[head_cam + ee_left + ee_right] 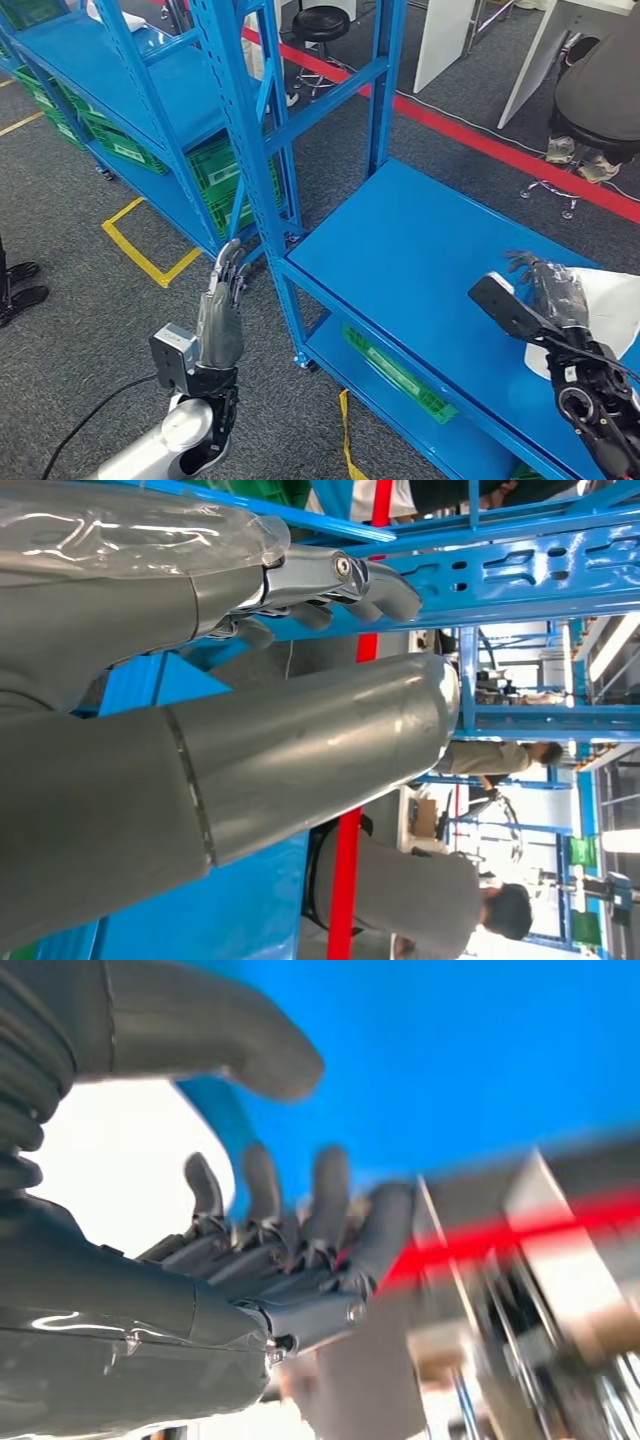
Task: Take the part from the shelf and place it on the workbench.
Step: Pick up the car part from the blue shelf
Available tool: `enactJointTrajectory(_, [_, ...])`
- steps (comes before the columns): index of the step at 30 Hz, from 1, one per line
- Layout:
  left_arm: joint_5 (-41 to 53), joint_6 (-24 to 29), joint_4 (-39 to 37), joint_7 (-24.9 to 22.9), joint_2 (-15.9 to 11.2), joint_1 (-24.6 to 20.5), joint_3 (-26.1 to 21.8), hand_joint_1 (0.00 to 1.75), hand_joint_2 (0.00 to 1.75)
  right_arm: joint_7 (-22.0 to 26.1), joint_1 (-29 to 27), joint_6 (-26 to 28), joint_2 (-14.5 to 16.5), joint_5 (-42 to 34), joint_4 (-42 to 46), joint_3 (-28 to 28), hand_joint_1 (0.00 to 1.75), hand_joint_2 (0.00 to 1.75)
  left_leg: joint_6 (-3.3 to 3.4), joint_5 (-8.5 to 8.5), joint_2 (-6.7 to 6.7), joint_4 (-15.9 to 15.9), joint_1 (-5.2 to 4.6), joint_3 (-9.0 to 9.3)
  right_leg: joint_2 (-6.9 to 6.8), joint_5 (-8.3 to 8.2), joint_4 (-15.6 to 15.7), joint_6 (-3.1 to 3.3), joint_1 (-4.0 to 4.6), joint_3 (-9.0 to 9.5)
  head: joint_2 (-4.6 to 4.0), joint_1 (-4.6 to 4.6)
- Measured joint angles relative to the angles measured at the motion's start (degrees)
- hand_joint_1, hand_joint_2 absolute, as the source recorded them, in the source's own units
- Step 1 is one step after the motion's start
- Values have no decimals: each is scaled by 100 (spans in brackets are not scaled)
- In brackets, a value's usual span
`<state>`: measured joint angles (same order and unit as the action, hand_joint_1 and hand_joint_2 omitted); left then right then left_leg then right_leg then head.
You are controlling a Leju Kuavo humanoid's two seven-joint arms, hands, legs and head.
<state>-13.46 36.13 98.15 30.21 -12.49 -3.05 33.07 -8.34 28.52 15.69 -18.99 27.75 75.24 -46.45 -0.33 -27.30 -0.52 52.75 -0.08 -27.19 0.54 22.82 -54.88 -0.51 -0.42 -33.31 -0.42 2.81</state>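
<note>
A white flat object (615, 305), possibly the part, lies at the right end of the blue shelf deck (407, 250); it also appears as a white patch (128, 1180) in the blurred right wrist view. My right hand (555, 290) hovers over its near edge with fingers spread and nothing in it; whether it touches the object I cannot tell. The same hand (287, 1250) has its fingers apart over the blue deck. My left hand (220, 315) is raised in front of the blue shelf post (253, 150), fingers straight and empty, and appears close up (226, 730).
Green crates (219, 180) sit on the lower decks, another (400, 375) under the near shelf. Yellow floor tape (143, 255) and a red line (483, 140) mark the carpet. A person sits on a stool (596, 110) beyond; a black stool (321, 25) stands behind the shelf.
</note>
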Motion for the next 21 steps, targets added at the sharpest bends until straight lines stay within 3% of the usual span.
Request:
enactJointTrajectory(5, [-17,-92,-46,13,44,-20,0,0,0,-41,-678,701,21,937,836,346,0,175,0,-1,-1,0,0,-4,-1,3,1,-3,0,-1,0,-1])
enactJointTrajectory(9, [-9,-122,-52,11,57,-57,0,0,0,-30,-1011,1006,22,1090,1183,600,0,175,0,-2,2,0,0,-5,2,2,1,-3,-2,0,0,-2])
enactJointTrajectory(21, [7,-112,-54,4,58,-60,0,0,0,-24,-1363,1133,23,1144,1617,980,0,175,0,-1,1,0,-1,-5,2,1,1,-3,-1,-1,0,-1])
